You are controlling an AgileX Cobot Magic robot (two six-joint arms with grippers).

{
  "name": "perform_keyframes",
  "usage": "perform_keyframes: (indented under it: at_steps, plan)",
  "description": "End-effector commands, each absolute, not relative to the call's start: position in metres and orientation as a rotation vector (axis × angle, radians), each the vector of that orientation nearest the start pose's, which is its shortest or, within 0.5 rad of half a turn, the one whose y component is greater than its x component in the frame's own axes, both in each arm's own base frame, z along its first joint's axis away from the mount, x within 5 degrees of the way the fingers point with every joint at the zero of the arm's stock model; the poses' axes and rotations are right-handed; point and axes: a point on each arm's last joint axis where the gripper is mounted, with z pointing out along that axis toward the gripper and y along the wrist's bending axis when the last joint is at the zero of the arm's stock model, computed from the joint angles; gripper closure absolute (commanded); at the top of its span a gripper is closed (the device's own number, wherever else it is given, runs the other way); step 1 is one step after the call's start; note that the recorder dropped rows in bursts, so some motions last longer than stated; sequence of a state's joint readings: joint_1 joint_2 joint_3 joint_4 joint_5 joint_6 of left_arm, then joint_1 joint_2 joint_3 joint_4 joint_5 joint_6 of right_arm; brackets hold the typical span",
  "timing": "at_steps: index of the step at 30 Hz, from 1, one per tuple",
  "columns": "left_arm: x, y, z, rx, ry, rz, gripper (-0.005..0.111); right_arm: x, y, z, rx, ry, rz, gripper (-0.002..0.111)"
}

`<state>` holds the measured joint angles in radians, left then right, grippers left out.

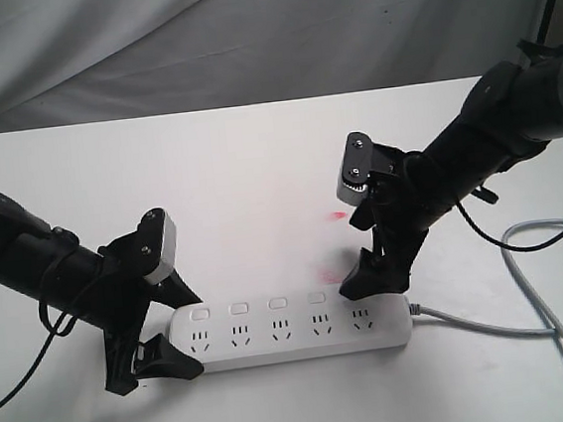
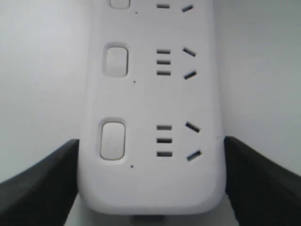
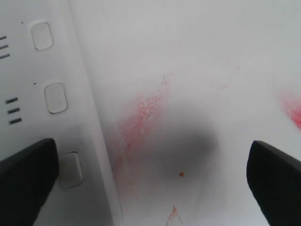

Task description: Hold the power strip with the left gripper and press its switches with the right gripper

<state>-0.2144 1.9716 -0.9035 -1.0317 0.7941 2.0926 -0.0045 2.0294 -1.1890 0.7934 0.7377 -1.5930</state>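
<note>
The left gripper (image 2: 151, 160) clamps the power strip (image 1: 294, 344) between its fingers (image 2: 37, 183), at the end far from the cord (image 1: 472, 321). The right gripper (image 3: 153, 162) stands wide; one finger (image 3: 26, 181) hangs just beside the last of the switches (image 3: 70, 169). Better to lower that tip squarely and gently.

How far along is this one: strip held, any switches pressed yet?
Done: left gripper brackets the end of the power strip, fingers against both edges. In hand: right gripper, jaws wide, has one finger beside the end switch nearest the cord. Remaining: the pressing; whether any switch was pressed cannot be told.
</note>
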Motion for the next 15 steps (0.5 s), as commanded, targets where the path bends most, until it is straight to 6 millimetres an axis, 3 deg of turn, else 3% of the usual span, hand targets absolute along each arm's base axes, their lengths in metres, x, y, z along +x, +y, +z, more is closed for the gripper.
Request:
perform_keyframes:
  at_steps: [1, 15]
  plan:
    - [0.2935, -0.1207, 0.0993, 1.773, 1.96, -0.671, 0.107, 0.3796, 0.0369, 0.1223, -1.284, 2.333, 0.383, 0.003]
    - [0.2935, -0.1207, 0.0993, 1.773, 1.96, -0.671, 0.107, 0.3797, 0.0385, 0.1288, -1.255, 2.322, 0.4, 0.003]
